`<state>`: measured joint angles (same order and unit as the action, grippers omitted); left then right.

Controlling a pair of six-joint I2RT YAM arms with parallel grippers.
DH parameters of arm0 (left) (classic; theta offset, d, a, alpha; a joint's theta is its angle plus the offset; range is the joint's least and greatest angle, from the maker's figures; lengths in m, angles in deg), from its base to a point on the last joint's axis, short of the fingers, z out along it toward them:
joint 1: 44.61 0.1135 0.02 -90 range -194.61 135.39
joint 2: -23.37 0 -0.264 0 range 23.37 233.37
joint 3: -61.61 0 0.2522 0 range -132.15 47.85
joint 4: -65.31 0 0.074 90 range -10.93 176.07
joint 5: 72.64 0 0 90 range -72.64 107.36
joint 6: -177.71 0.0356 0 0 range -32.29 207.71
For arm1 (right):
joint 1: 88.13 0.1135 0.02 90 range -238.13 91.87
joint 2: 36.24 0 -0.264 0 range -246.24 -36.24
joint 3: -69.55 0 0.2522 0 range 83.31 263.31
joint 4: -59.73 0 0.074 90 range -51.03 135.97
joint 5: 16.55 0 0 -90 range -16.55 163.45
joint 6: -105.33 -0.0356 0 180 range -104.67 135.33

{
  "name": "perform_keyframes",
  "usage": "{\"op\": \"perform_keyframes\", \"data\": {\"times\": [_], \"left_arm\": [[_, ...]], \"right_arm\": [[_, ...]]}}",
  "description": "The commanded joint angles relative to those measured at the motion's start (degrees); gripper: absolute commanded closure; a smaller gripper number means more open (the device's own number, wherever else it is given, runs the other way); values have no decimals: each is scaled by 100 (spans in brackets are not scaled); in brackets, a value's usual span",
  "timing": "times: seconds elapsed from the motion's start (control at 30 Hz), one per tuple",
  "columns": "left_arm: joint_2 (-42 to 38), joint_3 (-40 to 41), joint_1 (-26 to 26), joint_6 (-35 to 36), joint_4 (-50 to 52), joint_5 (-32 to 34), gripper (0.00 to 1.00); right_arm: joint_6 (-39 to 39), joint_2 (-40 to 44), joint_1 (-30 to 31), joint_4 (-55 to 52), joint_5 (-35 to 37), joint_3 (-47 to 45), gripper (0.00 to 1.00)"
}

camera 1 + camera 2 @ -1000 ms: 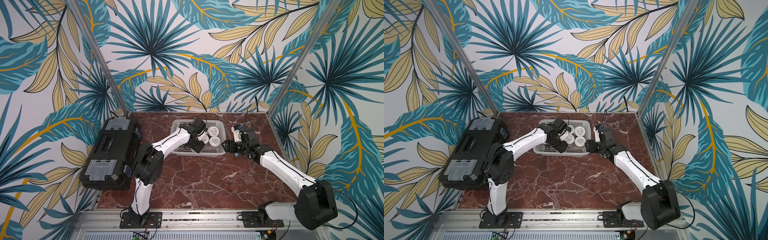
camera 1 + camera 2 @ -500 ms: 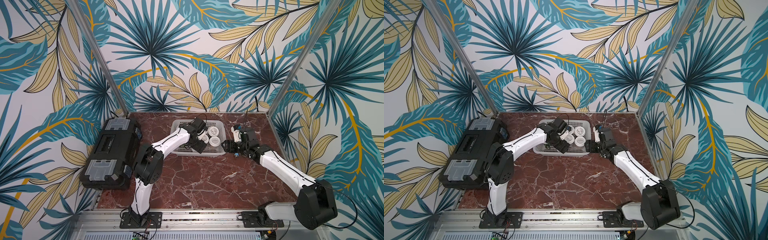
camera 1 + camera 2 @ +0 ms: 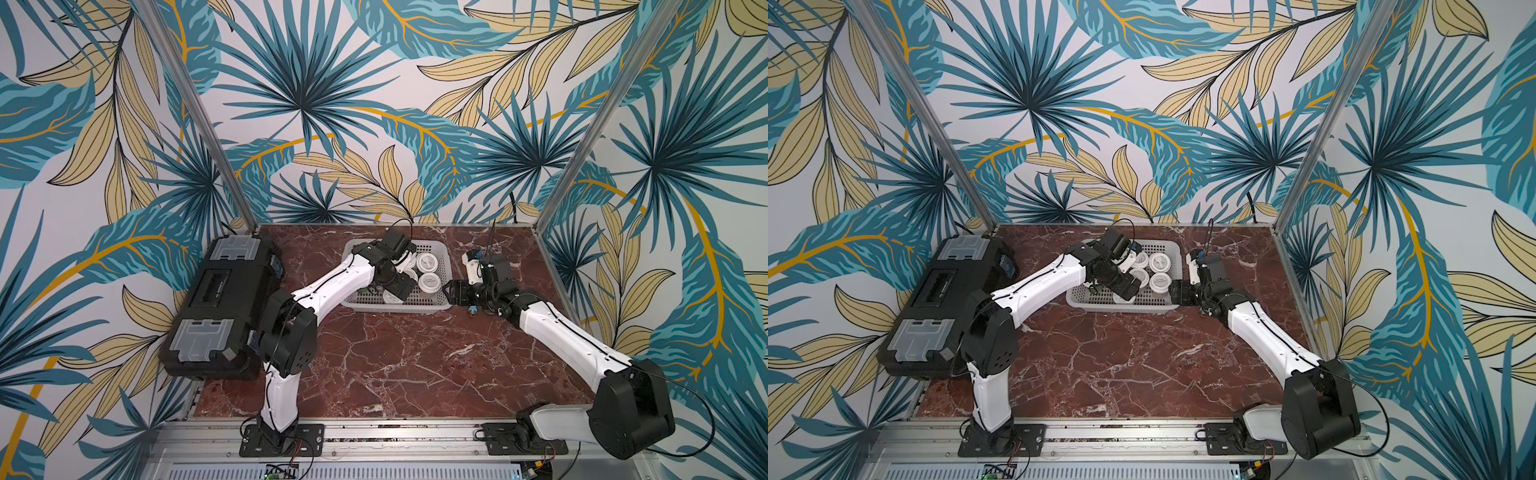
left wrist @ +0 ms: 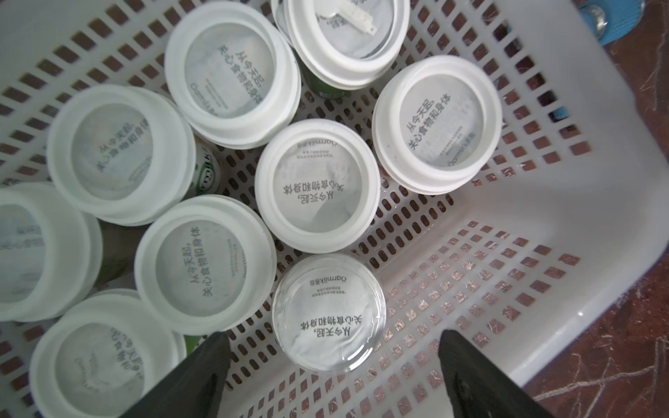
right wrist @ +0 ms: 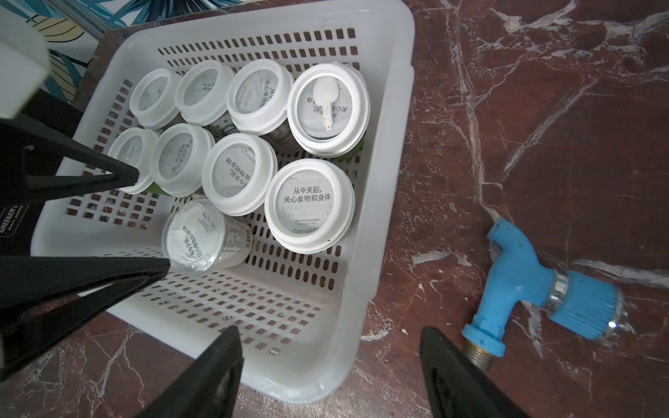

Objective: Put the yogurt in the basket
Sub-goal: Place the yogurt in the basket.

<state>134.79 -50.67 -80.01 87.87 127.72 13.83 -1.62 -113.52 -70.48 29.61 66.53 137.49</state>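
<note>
Toward the back edge of the table, near its middle, the basket [image 3: 419,306] holds all nine yogurt jars [image 5: 239,173]. Eight with white lids stand in two rows. The ninth jar [image 4: 327,313] (clear-topped, with no white lid) sits tilted near the basket's front wall. Over it hangs the left gripper [image 4: 333,338], jaws spread wide and gripping nothing. A second ago they were much closer together, though the arm has barely shifted. At the basket's right front corner the right gripper [image 5: 330,333] hovers, jaws wide and empty, much as before. A blue tap [image 5: 517,275] lies on the table just right of the basket.
</note>
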Motion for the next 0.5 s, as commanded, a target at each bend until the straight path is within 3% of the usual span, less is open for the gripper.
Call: {"op": "perform_keyframes", "data": {"times": [0.0, 0.23, 0.47], "left_arm": [[-302, 197, 16, -142, -154, -245, 5], [-922, 650, 11, -395, -600, -265, 5], [-2098, 1770, 14, -707, -1346, 206, 5]], "right_arm": [[25, 63, -8, 62, -20, 14, 18], [71, -61, 1, -9, -105, 99, 18], [156, -192, 133, -26, -149, 199, 30]]}}
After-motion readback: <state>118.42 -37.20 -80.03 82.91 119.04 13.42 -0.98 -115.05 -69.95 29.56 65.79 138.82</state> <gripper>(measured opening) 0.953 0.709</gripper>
